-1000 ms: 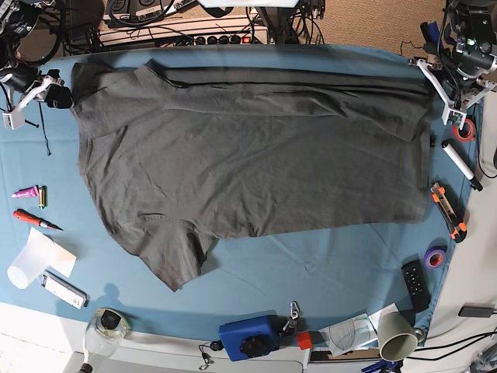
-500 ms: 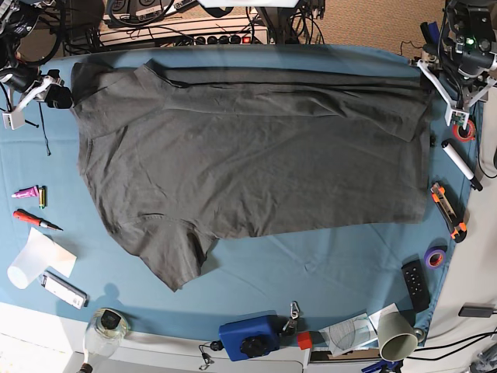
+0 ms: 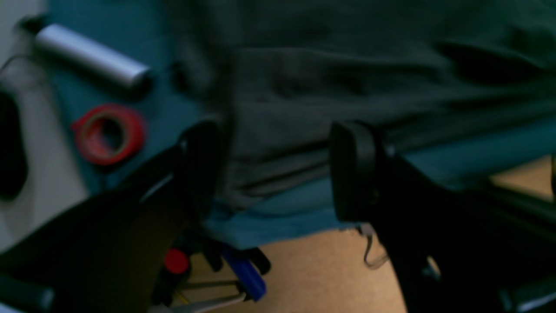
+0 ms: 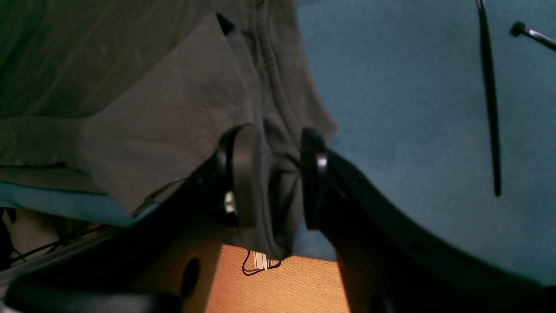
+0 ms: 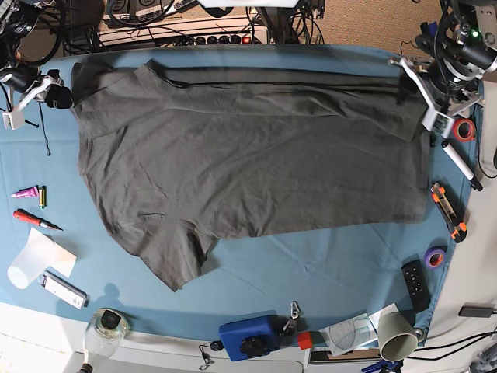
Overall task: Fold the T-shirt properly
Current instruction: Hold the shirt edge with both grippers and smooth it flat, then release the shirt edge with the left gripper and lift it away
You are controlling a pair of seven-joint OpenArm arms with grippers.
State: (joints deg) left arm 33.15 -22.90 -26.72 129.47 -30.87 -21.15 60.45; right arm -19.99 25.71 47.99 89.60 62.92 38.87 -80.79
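Two arms sit at opposite far corners of the bench (image 5: 326, 272), which is covered in blue cloth, and the T-shirt (image 5: 248, 163) lies spread between them, its far long edge folded over toward the middle, one sleeve sticking out toward the near edge. What has changed in the last second is on the left side: the left gripper (image 3: 278, 169) has shifted inward over the hem corner, where a moment ago it hung just outside the cloth, and its fingers (image 3: 352, 169) have spread wider. In the wrist view they straddle the layered hem without touching it, so nothing is held there yet. My reading is that this arm is lining up to pinch that corner for the next fold.

The right gripper (image 4: 271, 174) has not moved; its fingers (image 4: 243, 174) are partly open above a bunched bit of the T-shirt at the collar-end corner, holding nothing.

No brand, label or writing can be read: the left wrist view is blurred, and the neck label does not show. A red tape roll (image 3: 108, 134) and a white marker (image 3: 89, 54) lie beside the hem, near the left fingers, and could get snagged
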